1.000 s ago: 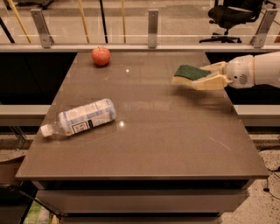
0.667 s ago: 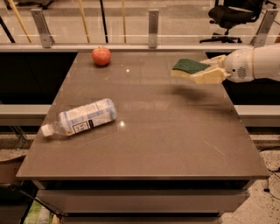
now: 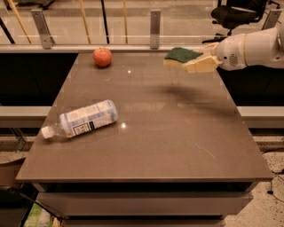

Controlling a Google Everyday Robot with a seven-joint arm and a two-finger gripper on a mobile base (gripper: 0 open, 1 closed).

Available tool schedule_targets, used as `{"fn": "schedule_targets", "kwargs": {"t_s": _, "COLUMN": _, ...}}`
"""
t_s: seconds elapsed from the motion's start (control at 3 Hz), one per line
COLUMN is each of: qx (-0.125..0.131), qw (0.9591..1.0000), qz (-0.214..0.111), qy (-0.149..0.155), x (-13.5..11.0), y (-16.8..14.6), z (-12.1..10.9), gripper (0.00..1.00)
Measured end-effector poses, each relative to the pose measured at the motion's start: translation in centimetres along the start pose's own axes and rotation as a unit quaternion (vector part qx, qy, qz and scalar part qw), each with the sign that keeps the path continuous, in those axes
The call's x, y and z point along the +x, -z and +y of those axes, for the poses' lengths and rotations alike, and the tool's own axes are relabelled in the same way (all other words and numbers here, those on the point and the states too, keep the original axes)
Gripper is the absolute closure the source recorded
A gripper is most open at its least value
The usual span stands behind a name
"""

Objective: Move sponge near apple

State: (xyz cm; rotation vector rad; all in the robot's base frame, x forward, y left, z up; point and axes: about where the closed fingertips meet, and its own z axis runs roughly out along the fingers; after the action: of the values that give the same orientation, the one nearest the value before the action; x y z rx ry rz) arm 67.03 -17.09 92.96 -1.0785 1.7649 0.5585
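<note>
The sponge [image 3: 181,56], dark green on top with a pale yellow layer below, is held in the air above the table's far right part. My gripper [image 3: 197,62] reaches in from the right on a white arm and is shut on the sponge. The red apple [image 3: 102,56] sits on the table's far left part, well to the left of the sponge.
A clear plastic water bottle [image 3: 82,119] with a white label lies on its side at the table's left. The brown table [image 3: 146,146] has a glass railing [image 3: 133,26] behind it. An office chair [image 3: 235,13] stands at the far right.
My gripper has lifted the sponge higher and carried it a little to the left, toward the apple. The apple and bottle have not moved.
</note>
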Motion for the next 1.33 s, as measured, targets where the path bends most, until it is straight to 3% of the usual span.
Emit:
{"fn": "schedule_targets", "kwargs": {"t_s": 0.67, "qx": -0.014, "qw": 0.9996, "qz": -0.007, "qy": 0.024, "x": -3.4, "y": -3.7, "z": 0.1, "gripper": 1.00}}
{"fn": "schedule_targets", "kwargs": {"t_s": 1.33, "qx": 0.024, "qw": 0.9996, "qz": 0.002, "qy": 0.013, "x": -3.9, "y": -8.2, "z": -0.9, "gripper": 1.00}}
